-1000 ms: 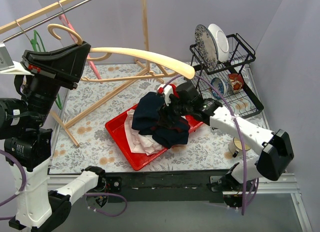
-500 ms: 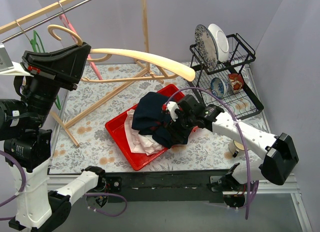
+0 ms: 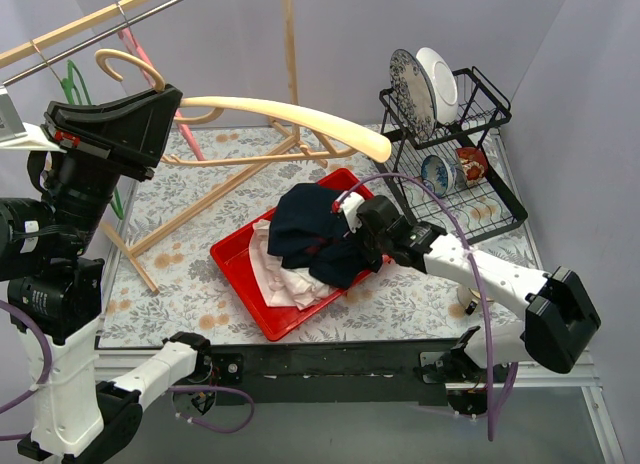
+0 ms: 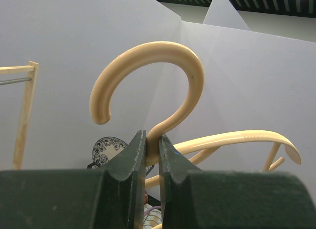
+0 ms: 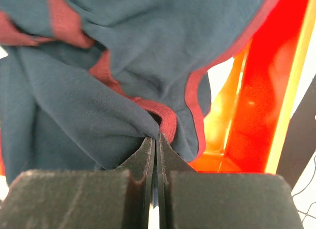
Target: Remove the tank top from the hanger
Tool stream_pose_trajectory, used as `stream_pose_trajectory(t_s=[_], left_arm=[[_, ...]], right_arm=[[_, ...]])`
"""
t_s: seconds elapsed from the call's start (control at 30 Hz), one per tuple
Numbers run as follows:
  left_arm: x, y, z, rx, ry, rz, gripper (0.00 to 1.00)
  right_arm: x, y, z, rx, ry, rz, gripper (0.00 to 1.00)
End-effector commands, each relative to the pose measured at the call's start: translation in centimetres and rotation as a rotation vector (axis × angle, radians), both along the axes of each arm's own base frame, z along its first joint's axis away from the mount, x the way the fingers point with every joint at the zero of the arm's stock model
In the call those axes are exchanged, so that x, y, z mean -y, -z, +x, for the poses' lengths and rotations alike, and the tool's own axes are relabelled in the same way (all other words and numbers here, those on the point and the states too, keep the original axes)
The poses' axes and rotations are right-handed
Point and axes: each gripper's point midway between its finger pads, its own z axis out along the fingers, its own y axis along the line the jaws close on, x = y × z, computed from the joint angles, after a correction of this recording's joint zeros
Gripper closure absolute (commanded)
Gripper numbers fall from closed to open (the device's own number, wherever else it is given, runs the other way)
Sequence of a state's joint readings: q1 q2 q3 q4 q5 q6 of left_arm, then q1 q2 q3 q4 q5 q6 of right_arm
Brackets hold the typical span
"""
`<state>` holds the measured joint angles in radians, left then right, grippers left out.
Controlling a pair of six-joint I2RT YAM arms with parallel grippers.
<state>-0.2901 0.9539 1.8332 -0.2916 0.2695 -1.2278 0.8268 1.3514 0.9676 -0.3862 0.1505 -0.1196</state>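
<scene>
In the red plastic tray (image 3: 238,284): the navy tank top with red trim (image 3: 310,229) lies bunched in a heap on a white cloth (image 3: 275,279), fully off the hanger.
Cream wooden hanger (image 3: 290,112): bare, held high at the left of the table, well apart from the garment, its long arm reaching out above the tray.
Left gripper (image 4: 152,140): fingers closed narrow on the hanger's neck just below the hook, a hold that likely keeps the hanger from swinging.
Right gripper (image 5: 155,140): low over the heap, fingers pinched tight on a fold at the red-edged hem. The trim probably gives a thicker, firmer bite than plain fabric.
Black wire dish rack (image 3: 455,134): just beside the tray's far-right corner and near the right forearm, so a wide swing could catch it.
Task standing: judged as good as done. What seems left is to release the fold so the top rests in the tray.
</scene>
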Motion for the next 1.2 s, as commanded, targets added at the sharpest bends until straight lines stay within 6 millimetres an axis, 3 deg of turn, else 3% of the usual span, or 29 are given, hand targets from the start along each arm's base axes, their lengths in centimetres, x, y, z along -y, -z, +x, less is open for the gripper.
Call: stream_pose_trajectory(t_s=[0.0, 0.07, 0.1, 0.23, 0.33, 0.37, 0.4, 0.43, 0.5, 0.53, 0.57, 0.6, 0.63, 0.67, 0.73, 0.77, 0.87, 0.9, 1.0, 1.07, 1.17], left_arm=[[-0.1, -0.8, -0.5, 0.026, 0.004, -0.015, 1.00], [0.2, -0.6, -0.2, 0.020, 0.022, -0.011, 1.00], [0.3, -0.7, -0.3, 0.022, 0.027, -0.008, 1.00], [0.3, -0.2, 0.1, 0.012, 0.016, -0.003, 1.00], [0.1, -0.1, 0.0, 0.013, 0.001, 0.004, 1.00], [0.1, 0.1, 0.2, 0.007, -0.004, 0.013, 1.00], [0.2, 0.2, 0.4, 0.003, -0.004, 0.020, 1.00], [0.2, 0.2, 0.5, 0.002, -0.008, 0.027, 1.00], [0.3, 1.1, 1.3, -0.020, -0.025, 0.054, 1.00], [0.2, 1.5, 1.7, -0.033, -0.038, 0.064, 1.00], [0.2, 2.0, 2.1, -0.051, -0.045, 0.076, 1.00], [0.2, 2.4, 2.5, -0.058, -0.060, 0.094, 1.00], [0.3, 3.1, 3.2, -0.076, -0.066, 0.108, 1.00], [0.5, 3.7, 3.7, -0.093, -0.067, 0.123, 1.00], [1.1, 4.6, 4.4, -0.102, -0.052, 0.159, 1.00], [1.5, 5.3, 4.7, -0.116, -0.035, 0.177, 1.00], [2.6, 6.3, 5.1, -0.142, 0.019, 0.210, 1.00], [2.8, 6.5, 5.2, -0.150, 0.027, 0.211, 1.00], [2.9, 6.5, 5.2, -0.153, 0.038, 0.205, 1.00], [2.9, 6.6, 5.5, -0.163, 0.036, 0.206, 1.00], [3.1, 6.9, 5.7, -0.178, 0.044, 0.215, 1.00]], right_arm=[[-0.6, -0.4, 2.9, 0.148, 0.113, 0.127, 0.99], [-0.7, 1.0, 2.6, 0.115, 0.151, 0.154, 0.99], [-0.4, 2.6, 2.0, 0.076, 0.180, 0.156, 0.97], [-1.2, 3.1, 1.7, 0.051, 0.230, 0.267, 0.89], [-1.6, 0.4, 2.5, 0.099, 0.220, 0.305, 0.73], [-1.1, -0.3, 2.5, 0.095, 0.227, 0.293, 0.57], [-0.8, -0.9, 2.4, 0.088, 0.220, 0.275, 0.49], [-1.3, -3.4, 2.9, 0.110, 0.210, 0.304, 0.38], [-1.3, -5.8, 1.9, 0.098, 0.168, 0.316, 0.29], [-1.4, -7.2, 1.6, 0.103, 0.145, 0.326, 0.16], [-1.2, -10.0, 1.0, 0.114, 0.128, 0.351, 0.10], [-1.3, -11.4, 0.6, 0.115, 0.103, 0.368, 0.07], [-1.2, -12.8, 0.1, 0.127, 0.077, 0.376, 0.06], [-1.0, -16.3, -0.5, 0.165, 0.048, 0.425, 0.06], [-1.4, -20.1, -2.3, 0.182, -0.043, 0.502, 0.06], [-1.2, -24.0, -3.4, 0.236, -0.095, 0.568, 0.06], [-1.0, -28.7, -7.4, 0.246, -0.267, 0.653, 0.06], [-0.8, -31.6, -9.4, 0.265, -0.349, 0.708, 0.06], [0.1, -35.5, -13.6, 0.307, -0.511, 0.808, 0.04], [0.9, -37.8, -15.3, 0.374, -0.565, 0.877, 0.02], [1.5, -39.4, -15.2, 0.401, -0.521, 0.930, 0.01]])
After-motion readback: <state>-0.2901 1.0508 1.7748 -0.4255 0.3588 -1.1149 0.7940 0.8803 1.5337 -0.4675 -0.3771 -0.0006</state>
